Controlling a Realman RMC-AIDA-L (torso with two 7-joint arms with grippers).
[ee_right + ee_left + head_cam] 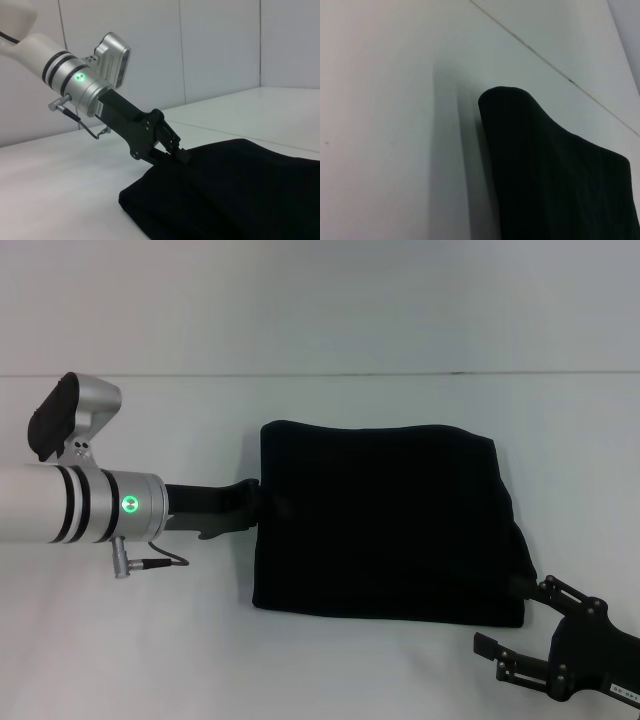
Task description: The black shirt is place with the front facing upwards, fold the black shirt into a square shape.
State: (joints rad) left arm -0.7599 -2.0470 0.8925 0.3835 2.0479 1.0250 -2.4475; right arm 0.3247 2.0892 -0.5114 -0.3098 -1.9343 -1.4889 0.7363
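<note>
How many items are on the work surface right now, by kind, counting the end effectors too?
Black shirt, folded into a rough rectangle: 1
End effectors: 2, the left end effector at the shirt's left edge, the right end effector by its near right corner
White table: 1
Total: 4

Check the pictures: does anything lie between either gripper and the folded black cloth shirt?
Nothing visible does. The left gripper touches the folded black cloth shirt's left edge; the right gripper hovers open beside its near right corner, its upper finger over the shirt's edge.
</note>
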